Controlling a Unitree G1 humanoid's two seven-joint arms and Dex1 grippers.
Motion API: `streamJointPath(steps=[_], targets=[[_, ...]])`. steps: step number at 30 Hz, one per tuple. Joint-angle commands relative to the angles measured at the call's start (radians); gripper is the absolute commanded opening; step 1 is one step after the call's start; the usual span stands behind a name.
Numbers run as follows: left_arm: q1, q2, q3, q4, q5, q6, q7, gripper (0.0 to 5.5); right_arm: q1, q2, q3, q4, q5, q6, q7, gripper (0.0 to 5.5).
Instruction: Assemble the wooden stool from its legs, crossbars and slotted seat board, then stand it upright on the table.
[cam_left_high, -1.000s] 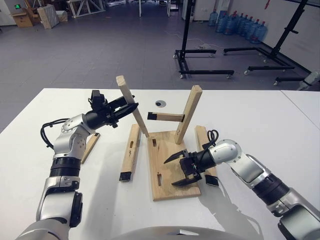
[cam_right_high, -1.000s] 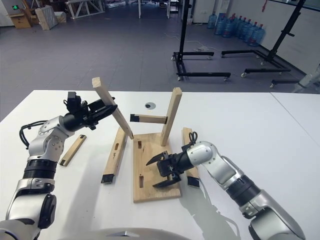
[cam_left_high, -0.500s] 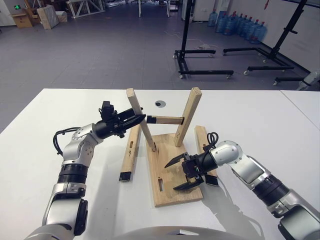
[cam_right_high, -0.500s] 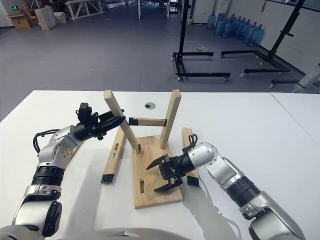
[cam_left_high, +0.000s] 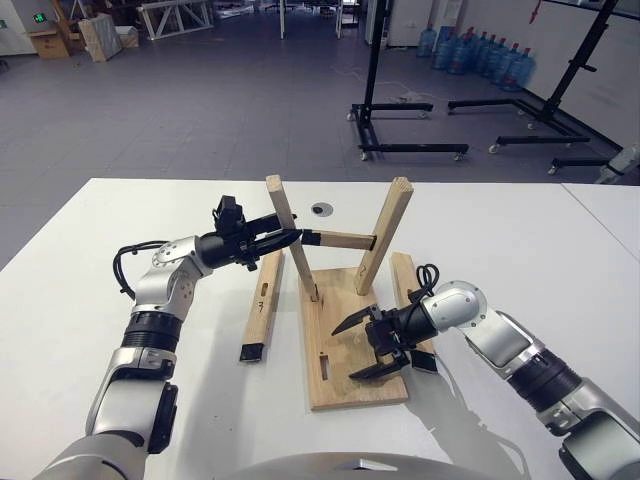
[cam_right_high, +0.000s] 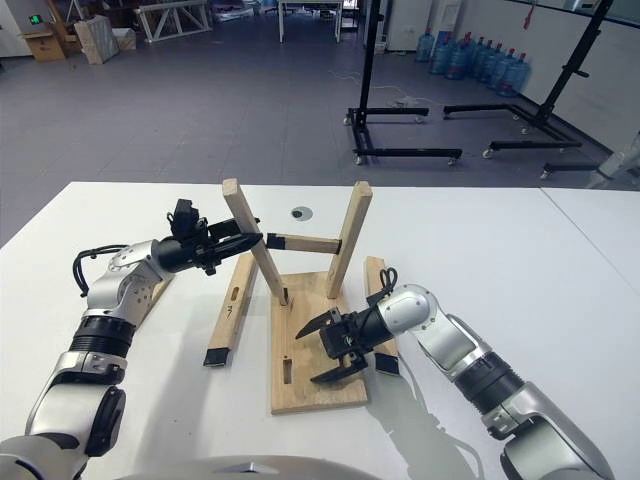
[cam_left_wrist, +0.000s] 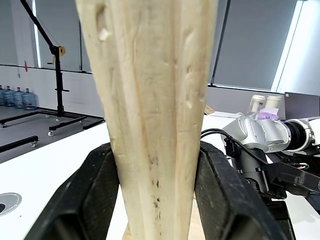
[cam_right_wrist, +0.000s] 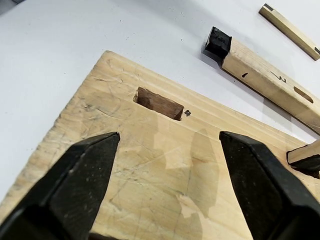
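Note:
The slotted seat board (cam_left_high: 335, 385) lies flat on the white table. One leg (cam_left_high: 385, 235) stands in its far right slot, and a black-tipped crossbar (cam_left_high: 340, 240) sticks out of it toward the left. My left gripper (cam_left_high: 283, 238) is shut on a second leg (cam_left_high: 292, 240), tilted with its lower end on the board's far left corner. In the left wrist view that leg (cam_left_wrist: 155, 100) sits between the fingers (cam_left_wrist: 95, 190). My right gripper (cam_left_high: 345, 352) hangs open just over the board's middle, near an open slot (cam_right_wrist: 159, 103).
A loose leg (cam_left_high: 262, 305) lies left of the board and another (cam_left_high: 403, 280) lies along its right edge under my right arm. A thin crossbar (cam_right_wrist: 290, 30) lies farther left. A round hole (cam_left_high: 321, 209) is in the table behind the stool.
My left arm carried its leg to the right and stood it more upright, its foot now down on the board below the crossbar's tip. The right gripper barely moved.

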Motion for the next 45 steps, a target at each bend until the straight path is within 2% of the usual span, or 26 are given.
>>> streamJointPath(steps=[1,7,13,18,29,33,38,41,45], targets=[[-0.039,0.033,-0.006,0.104,0.075,-0.037,-0.006,2.05,0.048,-0.046,0.047,0.028,-0.08,0.033,0.051,3.7],[-0.024,0.017,-0.027,0.147,0.077,-0.035,-0.038,2.05,0.041,-0.048,0.05,0.028,-0.083,0.032,0.059,3.7],[-0.019,0.074,-0.083,0.102,0.097,0.008,-0.112,2.05,0.049,-0.048,0.056,0.026,-0.092,0.033,0.053,3.7],[-0.084,0.097,-0.112,0.127,0.134,0.03,-0.115,2.05,0.055,-0.039,0.065,0.102,-0.113,-0.03,0.041,3.7],[-0.132,0.1,-0.132,0.127,0.131,0.212,-0.122,2.05,0.048,0.017,0.099,0.269,-0.169,-0.156,0.004,3.7],[-0.129,0.088,-0.147,0.161,0.152,0.202,-0.124,2.05,0.041,0.043,0.11,0.377,-0.199,-0.238,-0.023,3.7],[-0.118,0.074,-0.157,0.191,0.164,0.184,-0.12,2.05,-0.014,0.131,0.09,0.551,-0.193,-0.373,-0.109,3.7],[-0.112,0.067,-0.166,0.208,0.172,0.169,-0.123,2.05,-0.043,0.113,0.021,0.436,-0.075,-0.347,-0.085,3.7],[-0.116,0.068,-0.167,0.242,0.176,0.156,-0.122,2.05,-0.084,0.043,-0.101,0.026,0.151,-0.053,-0.062,3.7]])
